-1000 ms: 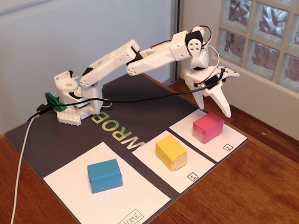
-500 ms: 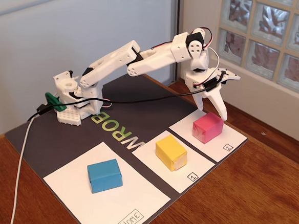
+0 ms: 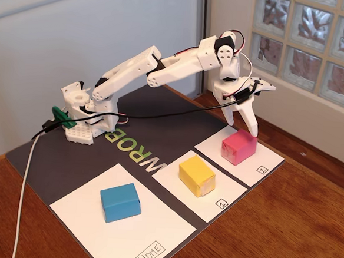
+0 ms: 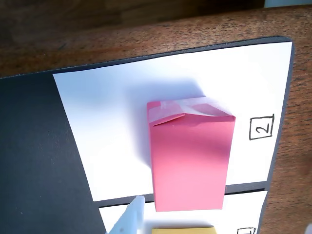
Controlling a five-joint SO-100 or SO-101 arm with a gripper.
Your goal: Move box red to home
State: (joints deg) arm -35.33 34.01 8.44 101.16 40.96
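The red box [image 3: 238, 147] stands on the small white sheet marked 2 [image 3: 264, 162] at the right in the fixed view. My gripper [image 3: 242, 128] hovers just above and behind the box, its two fingers spread open and holding nothing. In the wrist view the red box [image 4: 190, 156] fills the middle of sheet 2 [image 4: 107, 126], and only one white fingertip [image 4: 132, 214] shows at the bottom edge, left of the box and apart from it. The home sheet [image 3: 159, 228], labelled "Home", lies at the front left.
A blue box [image 3: 119, 202] sits on the home sheet. A yellow box [image 3: 196, 175] sits on the sheet marked 1 [image 3: 171, 176], between the two; its top edge shows in the wrist view [image 4: 183, 230]. The sheets lie on a dark mat [image 3: 52, 156] on a wooden table. A glass-block wall stands at the right.
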